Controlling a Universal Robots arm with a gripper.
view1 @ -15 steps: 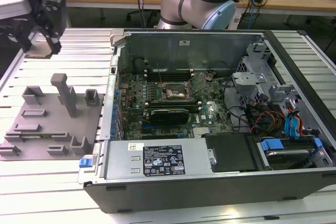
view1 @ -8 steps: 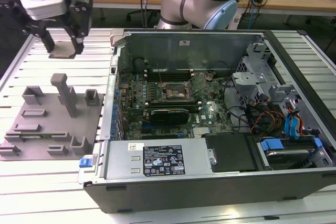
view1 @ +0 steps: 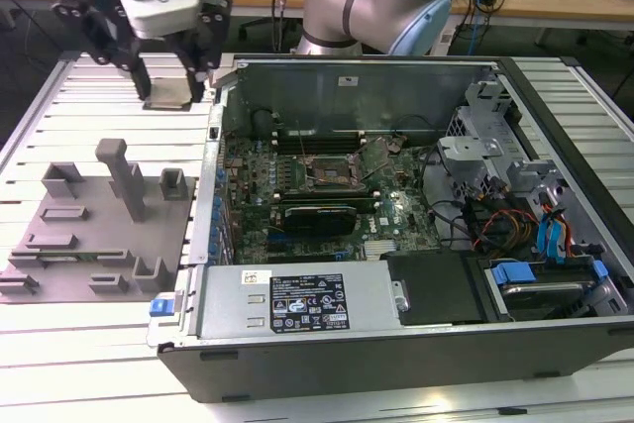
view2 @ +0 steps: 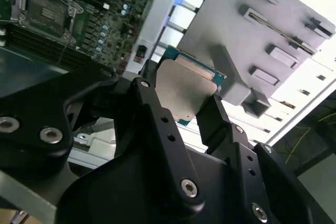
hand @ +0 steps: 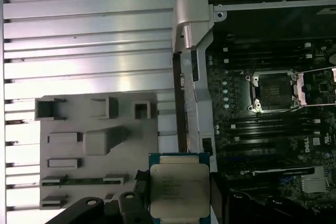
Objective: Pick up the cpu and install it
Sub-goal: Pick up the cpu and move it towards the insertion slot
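Pinching the cpu (view2: 184, 90) in the claw (view2: 181, 98), black fingers (view2: 152, 108) pressing on two opposite edges. Hanging over the slatted worktop (view1: 59, 344) at the exterior view's left, beyond the gray fixture tray (view1: 99, 215) and just outside the open computer case (view1: 396, 364). Showing the chip's silvery lid with a green border around it in both wrist views. Sitting well apart from the chip, on the motherboard (view1: 297, 185) inside the case, the dark socket (view1: 332, 173) with its metal frame. Resting flat on the worktop, just beside the case wall, the gray tray, its raised blocks and slots standing upright.
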